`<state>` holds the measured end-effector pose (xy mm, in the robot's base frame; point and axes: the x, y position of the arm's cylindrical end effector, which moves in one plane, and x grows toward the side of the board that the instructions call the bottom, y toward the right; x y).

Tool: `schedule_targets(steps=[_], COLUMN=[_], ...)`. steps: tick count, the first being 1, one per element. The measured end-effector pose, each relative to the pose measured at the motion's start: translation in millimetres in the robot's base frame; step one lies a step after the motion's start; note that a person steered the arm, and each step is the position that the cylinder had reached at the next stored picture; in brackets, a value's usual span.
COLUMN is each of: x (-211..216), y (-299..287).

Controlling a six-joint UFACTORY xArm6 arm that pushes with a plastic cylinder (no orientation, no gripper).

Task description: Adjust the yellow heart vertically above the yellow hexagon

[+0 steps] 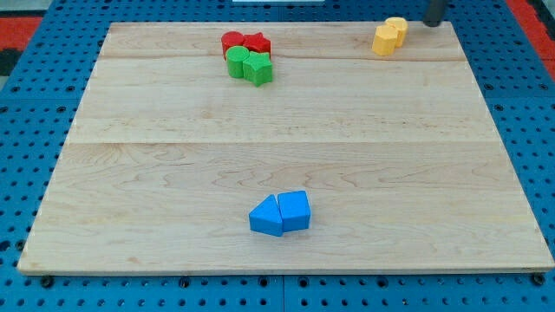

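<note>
Two blue blocks (280, 213) sit nearest the camera, touching each other, low on the wooden counter (173, 191) a little to the view's right of centre. Far behind them, near the view's top, a red pair (245, 42) and a green pair (250, 66) huddle in one tight cluster.

At the view's top right, close to the counter's far edge, lie the two yellow blocks, touching. I take the rear, rounder one for the yellow heart (396, 28) and the front one for the yellow hexagon (385, 41), though the shapes are small and hard to tell apart.

As end effector I have only a dark rod, with nothing to open or close and nothing held. It enters at the view's top edge, and my tip (433, 23) hangs just to the view's right of the yellow heart, slightly apart from it, over the counter's far edge.

The risks, as I judge them: the yellow blocks touch, so any push on the heart may drag the hexagon along and spoil the alignment. A push toward the view's top could also send the heart off the counter's far edge, which is very near.
</note>
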<state>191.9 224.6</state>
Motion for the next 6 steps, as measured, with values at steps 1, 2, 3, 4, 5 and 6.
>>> schedule_targets(steps=[1,2,3,4,5,6], x=[22,90,118,101,35,0], y=[-39,-40,-38,-3,-14,-44])
